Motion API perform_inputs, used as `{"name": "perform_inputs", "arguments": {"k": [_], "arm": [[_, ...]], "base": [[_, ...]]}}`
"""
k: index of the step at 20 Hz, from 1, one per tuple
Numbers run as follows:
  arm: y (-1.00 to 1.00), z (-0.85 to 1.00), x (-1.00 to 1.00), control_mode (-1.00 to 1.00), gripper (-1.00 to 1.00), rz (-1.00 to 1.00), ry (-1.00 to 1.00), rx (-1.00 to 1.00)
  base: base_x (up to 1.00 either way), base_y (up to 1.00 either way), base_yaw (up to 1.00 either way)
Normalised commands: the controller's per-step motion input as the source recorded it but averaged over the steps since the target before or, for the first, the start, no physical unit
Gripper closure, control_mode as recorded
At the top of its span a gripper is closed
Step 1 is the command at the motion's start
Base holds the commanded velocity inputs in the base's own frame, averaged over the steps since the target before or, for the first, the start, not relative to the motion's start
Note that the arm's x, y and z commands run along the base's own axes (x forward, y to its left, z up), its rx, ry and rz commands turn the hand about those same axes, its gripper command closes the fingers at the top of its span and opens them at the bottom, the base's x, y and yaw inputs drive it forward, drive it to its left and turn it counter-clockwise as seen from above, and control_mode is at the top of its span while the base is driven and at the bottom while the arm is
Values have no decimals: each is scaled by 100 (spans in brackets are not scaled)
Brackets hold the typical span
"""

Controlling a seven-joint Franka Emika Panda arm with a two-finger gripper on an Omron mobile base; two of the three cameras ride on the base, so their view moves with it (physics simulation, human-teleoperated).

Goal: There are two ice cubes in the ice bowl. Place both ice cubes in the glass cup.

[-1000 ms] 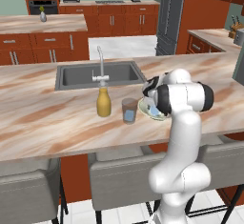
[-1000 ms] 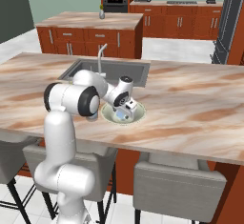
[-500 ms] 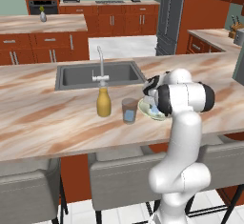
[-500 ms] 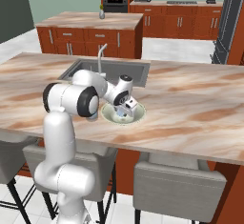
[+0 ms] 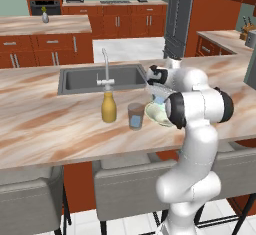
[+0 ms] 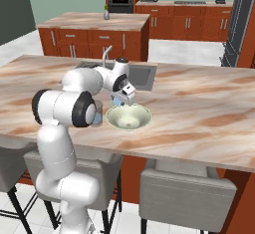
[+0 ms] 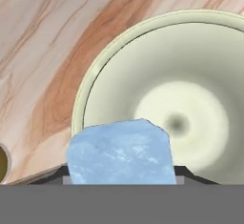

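Pale-blue ice cube (image 7: 119, 152) sits clenched in our end effector (image 7: 119, 173), lifted above the ice bowl (image 7: 95, 82) so it clears the rim. We see the bowl's inside bare. Our glass cup (image 5: 135, 116) waits just beside on the tabletop (image 5: 50, 124), blue already showing at its bottom.
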Motion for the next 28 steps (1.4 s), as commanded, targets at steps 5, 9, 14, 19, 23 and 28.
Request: {"name": "perform_inputs", "arguments": {"k": [5,9,14,19,23,28], "arm": [[99,62,2,-100,100,-1,21,-7],[100,7,12,-100,100,0,27,-9],[77,-7,14,-100,100,0,21,-7],[4,-34,4,-100,100,1,5,-2],[-34,-33,0,-100,100,4,0,-4],[-28,-41,0,-100,100,6,0,-2]], "base": [[0,0,0],[0,0,0],[0,0,0],[0,0,0],[0,0,0],[0,0,0]]}}
